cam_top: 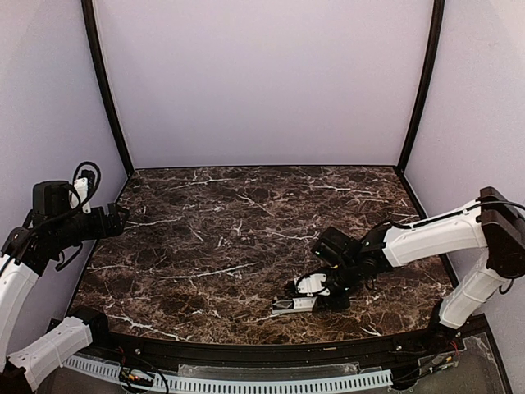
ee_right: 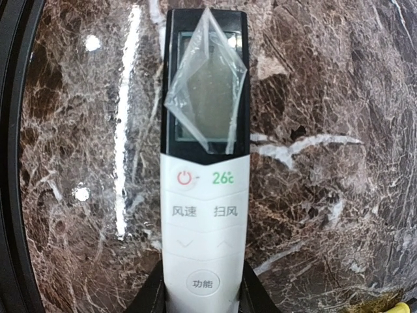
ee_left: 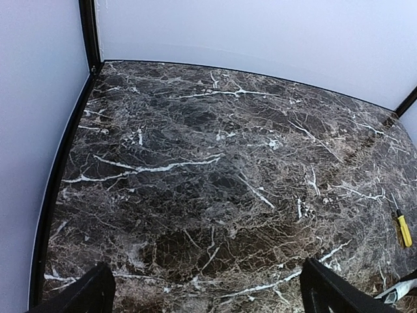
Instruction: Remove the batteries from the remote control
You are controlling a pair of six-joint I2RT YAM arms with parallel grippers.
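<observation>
The remote control [ee_right: 205,215] is a slim white bar lying button face up on the marble, its dark display end pointing away from my right wrist. A clear film is peeling off the display. My right gripper [ee_right: 204,290] has its black fingers [ee_right: 151,297] pressed against both long sides of the remote's near end. In the top view the remote control [cam_top: 295,305] lies near the table's front edge, with the right gripper [cam_top: 326,292] over it. No batteries show; the recess face is underneath. My left gripper [ee_left: 208,293] hangs open at the far left, high above bare marble [ee_left: 215,195].
A yellow-handled screwdriver [ee_left: 404,229] lies on the marble to the right of the remote; its handle shows as a yellow bit [ee_right: 399,308] in the right wrist view. A black rail [cam_top: 271,349] edges the table front. Pale walls close in three sides.
</observation>
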